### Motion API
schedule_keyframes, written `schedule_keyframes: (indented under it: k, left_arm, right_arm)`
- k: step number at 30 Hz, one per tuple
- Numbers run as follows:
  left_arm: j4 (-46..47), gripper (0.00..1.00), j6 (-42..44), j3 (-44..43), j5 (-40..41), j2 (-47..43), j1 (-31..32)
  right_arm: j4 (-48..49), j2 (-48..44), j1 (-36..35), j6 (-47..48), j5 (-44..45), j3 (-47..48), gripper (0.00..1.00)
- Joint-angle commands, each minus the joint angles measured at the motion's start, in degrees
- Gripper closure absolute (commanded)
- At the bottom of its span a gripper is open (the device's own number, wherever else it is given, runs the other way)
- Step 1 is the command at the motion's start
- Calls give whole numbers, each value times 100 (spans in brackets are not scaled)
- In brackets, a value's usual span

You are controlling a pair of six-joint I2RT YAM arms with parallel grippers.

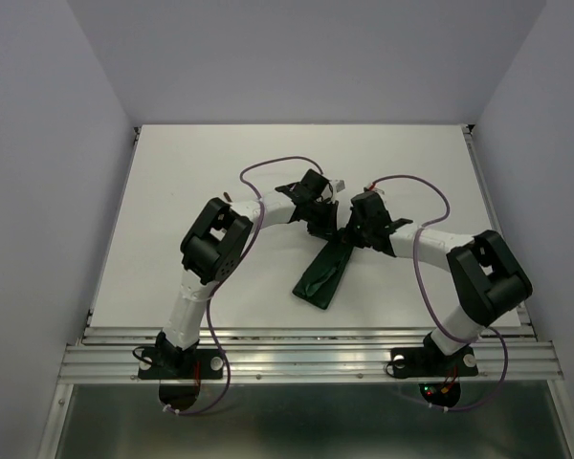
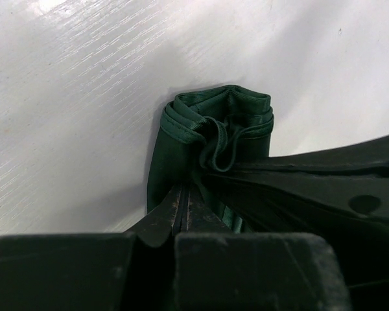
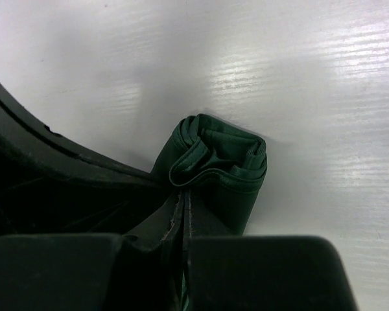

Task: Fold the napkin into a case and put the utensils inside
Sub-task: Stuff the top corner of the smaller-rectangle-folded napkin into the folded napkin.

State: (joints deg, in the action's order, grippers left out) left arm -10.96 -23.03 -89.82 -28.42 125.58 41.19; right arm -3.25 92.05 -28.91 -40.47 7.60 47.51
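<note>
On table [image 1: 182, 182], napkin [image 1: 321, 275] lies as a folded strip. It looks soft, limp and light, and the layers may slip, so grab the hems. At the far end, left gripper [image 2: 185, 193] and right gripper [image 3: 183, 195] are both clamped tight on the bunched edge.

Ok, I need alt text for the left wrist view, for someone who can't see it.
The left gripper, jaws shut, pinches one bunched end of the dark green napkin, whose folded layers crumple together just beyond the tips. Behind it is the white table, and no utensils are in view.
</note>
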Motion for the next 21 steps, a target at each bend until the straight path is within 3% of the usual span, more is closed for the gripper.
schedule_keyframes:
  k: [1, 18, 19, 21]
  left_arm:
    - [-99, 100, 17, -123, -5, -191, 65]
    - [-538, 100, 158, -967, 179, -157, -137]
    - [-556, 100, 167, -1063, 214, -130, -172]
    - [-626, 100, 176, -1177, 206, -104, -199]
  right_arm:
    - [-27, 208, -10, 92, 128, 277, 99]
    - [-27, 541, 412, 461, 93, 874, 96]
    - [-36, 586, 412, 496, 41, 918, 94]
    - [-71, 638, 464, 557, -3, 997, 81]
